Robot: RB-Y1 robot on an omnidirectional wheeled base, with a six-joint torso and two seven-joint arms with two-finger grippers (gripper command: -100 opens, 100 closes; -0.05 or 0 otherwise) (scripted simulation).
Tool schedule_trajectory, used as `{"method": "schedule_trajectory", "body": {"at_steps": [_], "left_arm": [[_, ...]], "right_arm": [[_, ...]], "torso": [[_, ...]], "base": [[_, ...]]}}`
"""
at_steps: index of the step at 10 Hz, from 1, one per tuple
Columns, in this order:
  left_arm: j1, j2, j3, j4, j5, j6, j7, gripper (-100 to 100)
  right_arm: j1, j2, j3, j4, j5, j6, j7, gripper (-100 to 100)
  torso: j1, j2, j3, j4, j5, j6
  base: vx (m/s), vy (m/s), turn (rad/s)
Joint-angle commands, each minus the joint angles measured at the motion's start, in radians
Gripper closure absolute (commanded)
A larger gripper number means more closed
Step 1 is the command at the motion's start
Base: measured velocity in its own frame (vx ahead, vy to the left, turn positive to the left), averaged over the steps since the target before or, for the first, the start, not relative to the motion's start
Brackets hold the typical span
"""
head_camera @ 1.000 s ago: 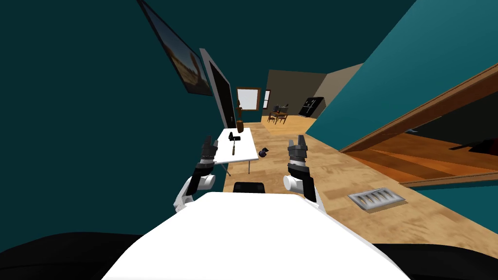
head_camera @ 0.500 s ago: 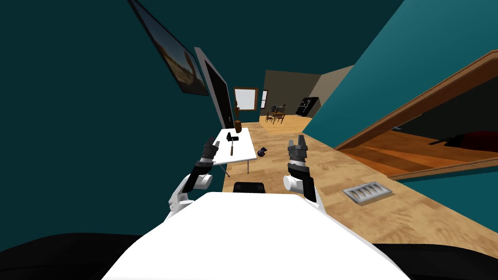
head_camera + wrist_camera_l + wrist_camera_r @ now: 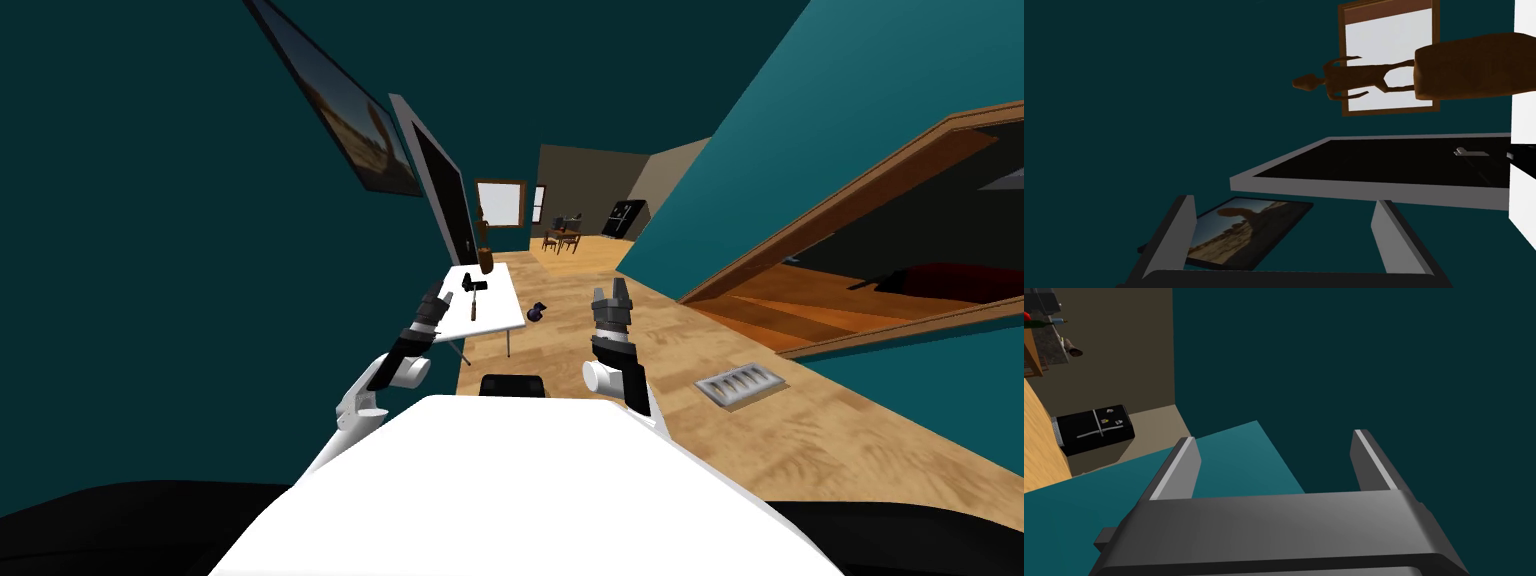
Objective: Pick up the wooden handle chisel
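Head view: a slim brown-handled chisel (image 3: pixel 474 308) lies on a white rectangular table (image 3: pixel 500 312), left gripper (image 3: pixel 437 298) at its near corner, right gripper (image 3: pixel 611 296) well apart, both released and empty.

This is looking like a home. Teal walls are running along a hallway over a pale wood-plank floor (image 3: pixel 640 335), with a metal floor vent (image 3: pixel 737 384) lying in it. A framed landscape picture (image 3: pixel 340 110) is hanging on the left wall, and a wood-framed window (image 3: pixel 500 203) is glowing at the far end. Beyond, a dining table with chairs (image 3: pixel 562 238) is standing in a tan-walled room near a black fridge (image 3: pixel 630 218). A wooden door frame (image 3: pixel 850 190) is opening on the right, and a small white table (image 3: pixel 497 312) is standing by the wall.
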Motion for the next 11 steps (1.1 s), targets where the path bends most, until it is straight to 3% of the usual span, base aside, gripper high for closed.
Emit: {"method": "schedule_trajectory", "body": {"at_steps": [1, 2, 11], "left_arm": [[-0.008, 0.050, -0.001, 0.013, 0.026, 0.028, 0.018, -100], [-0.008, 0.065, -0.001, 0.013, 0.026, 0.028, 0.018, -100], [-0.021, 0.313, -0.008, 0.072, 0.132, 0.156, 0.097, -100]], "right_arm": [[0.000, 0.000, 0.000, 0.000, 0.000, 0.000, 0.000, 0], [0.000, 0.000, 0.000, 0.000, 0.000, 0.000, 0.000, 0], [0.000, 0.000, 0.000, 0.000, 0.000, 0.000, 0.000, 0]], "torso": [[0.000, 0.000, 0.000, 0.000, 0.000, 0.000], [0.000, 0.000, 0.000, 0.000, 0.000, 0.000], [0.000, 0.000, 0.000, 0.000, 0.000, 0.000]], "base": [[-0.004, -0.002, -0.115], [-0.004, 0.000, -0.067], [-0.005, 0.002, -0.100]]}}
